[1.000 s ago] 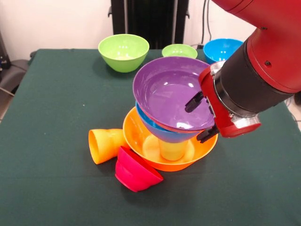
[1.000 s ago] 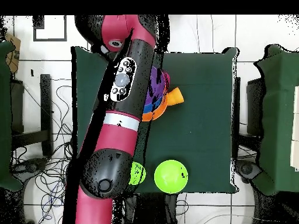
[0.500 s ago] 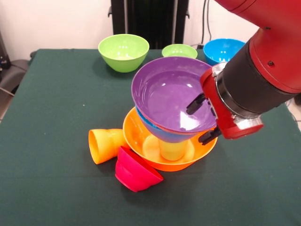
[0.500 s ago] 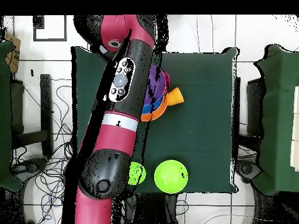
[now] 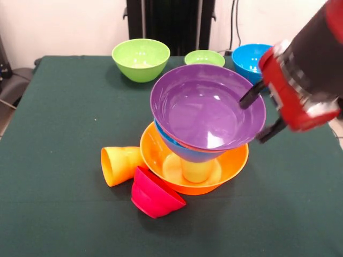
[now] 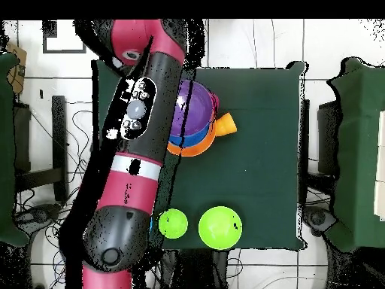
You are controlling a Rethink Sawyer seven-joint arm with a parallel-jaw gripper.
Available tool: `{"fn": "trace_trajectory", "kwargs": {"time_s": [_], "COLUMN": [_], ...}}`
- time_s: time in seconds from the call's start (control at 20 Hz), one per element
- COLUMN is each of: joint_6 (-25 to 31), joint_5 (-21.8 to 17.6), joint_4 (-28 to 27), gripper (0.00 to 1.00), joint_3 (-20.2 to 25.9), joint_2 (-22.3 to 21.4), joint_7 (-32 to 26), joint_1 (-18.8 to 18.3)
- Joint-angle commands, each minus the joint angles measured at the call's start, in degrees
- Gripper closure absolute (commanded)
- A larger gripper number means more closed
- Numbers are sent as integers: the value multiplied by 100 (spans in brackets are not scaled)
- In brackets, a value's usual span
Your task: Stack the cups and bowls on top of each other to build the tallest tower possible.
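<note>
Front view: the tower (image 5: pixel 201 134) is seen standing mid-table, a wide purple bowl (image 5: pixel 208 107) tilted atop a blue bowl (image 5: pixel 179 147), both carried by a yellow cup (image 5: pixel 196 170) set inside the big orange bowl (image 5: pixel 228 166). The gripper (image 5: pixel 260 116) is pictured just beside the purple rim at the right, its 2 fingers (image 5: pixel 250 97) spread apart and empty. An orange cup (image 5: pixel 119 164) and a red bowl (image 5: pixel 155 194) are shown lying tipped against the orange bowl. 2 green bowls (image 5: pixel 141 59) (image 5: pixel 204 57) and another blue bowl (image 5: pixel 250 55) are lined along the far edge of the table (image 5: pixel 64 134).
</note>
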Motion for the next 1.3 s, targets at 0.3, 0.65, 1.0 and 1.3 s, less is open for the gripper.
{"fn": "trace_trajectory", "kwargs": {"time_s": [0.3,0.65,1.0,1.3], "joint_6": [43,-937,-1399,-1654], "joint_5": [-903,-1529,-1813,-1850], "joint_4": [1454,2845,3306,3132], "gripper": [0,0,0,0], "joint_3": [1091,1843,2398,2709], "joint_2": [-1220,-2144,-2442,-2258], "joint_7": [-1228,-2169,-2523,-2067], "joint_1": [204,297,117,117]}}
